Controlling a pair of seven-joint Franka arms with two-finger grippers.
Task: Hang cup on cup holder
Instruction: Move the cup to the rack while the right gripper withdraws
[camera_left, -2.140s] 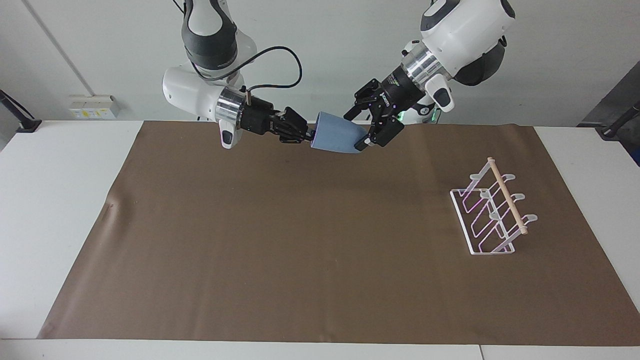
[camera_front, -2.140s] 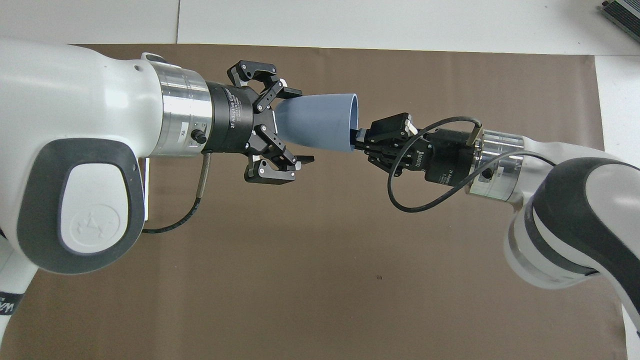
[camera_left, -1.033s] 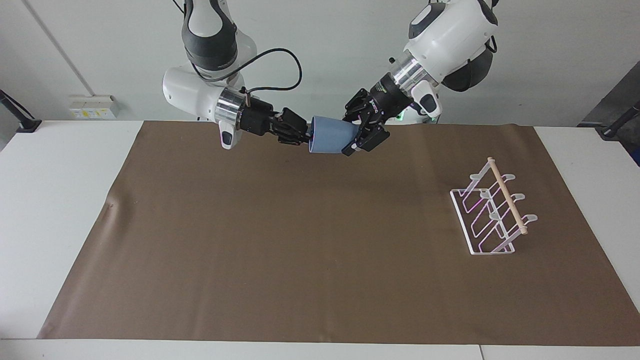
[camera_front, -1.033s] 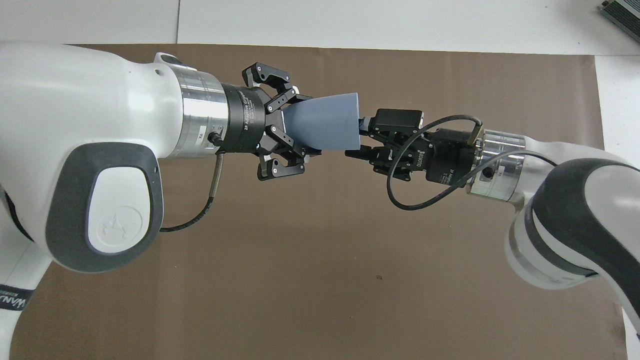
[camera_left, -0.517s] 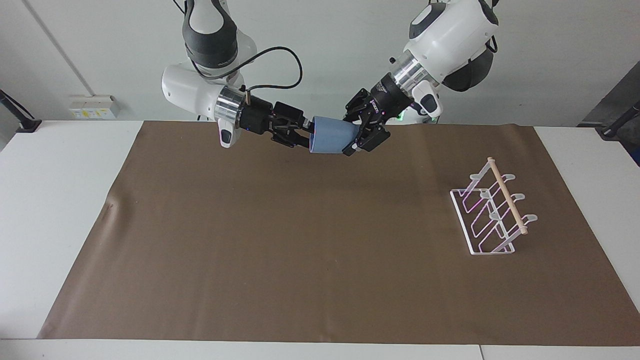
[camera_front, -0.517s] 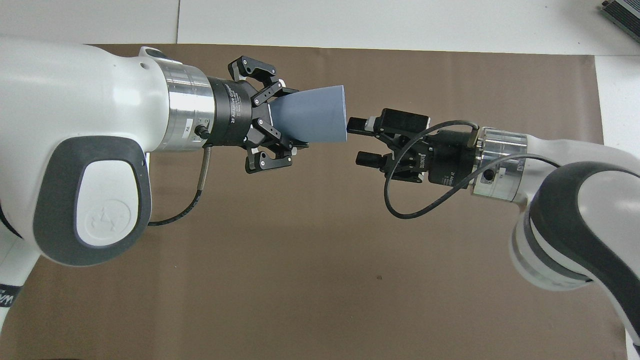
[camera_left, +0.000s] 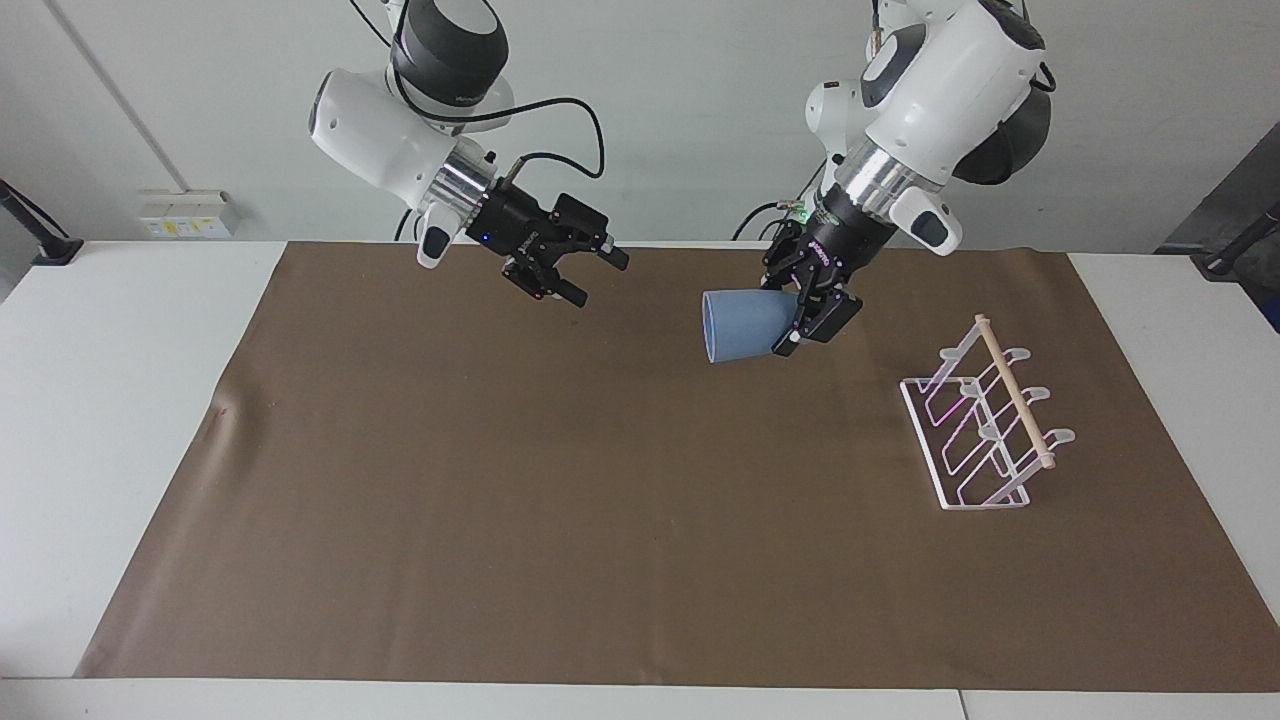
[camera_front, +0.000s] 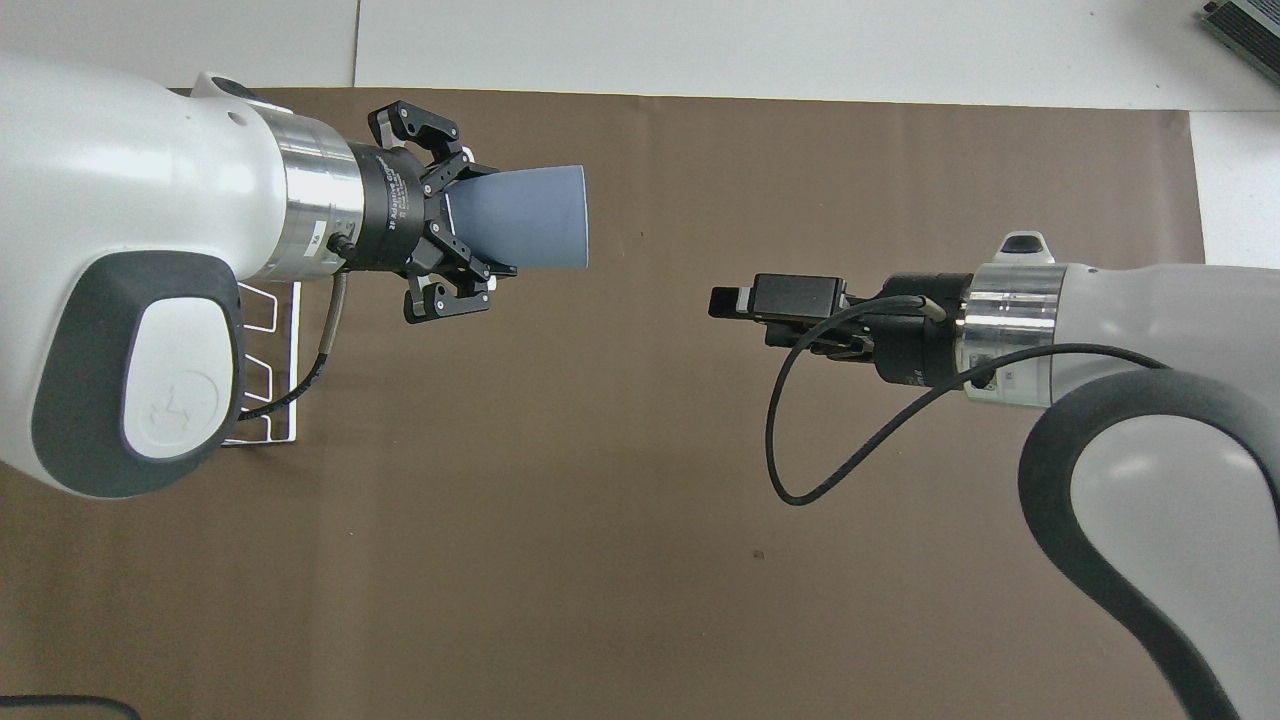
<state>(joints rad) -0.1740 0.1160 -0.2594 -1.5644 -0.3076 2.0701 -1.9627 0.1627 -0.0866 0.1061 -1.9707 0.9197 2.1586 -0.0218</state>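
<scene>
Left gripper (camera_left: 797, 318) clamps the cup (camera_left: 740, 326) by its base, carried above the bench (camera_left: 560, 520) short of the cup holder (camera_left: 985, 430), hanging not yet done; right gripper (camera_left: 578, 268) hangs spread wide, empty

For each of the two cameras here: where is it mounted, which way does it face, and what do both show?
Facing view: high across the table, looking at both arms, left claw shut on the blue-grey tapered cup, white wire cup holder.
Overhead view: above the robots, looking steeply down; arms enter from below.
Shared: cup, open right claw, brown mat.
</scene>
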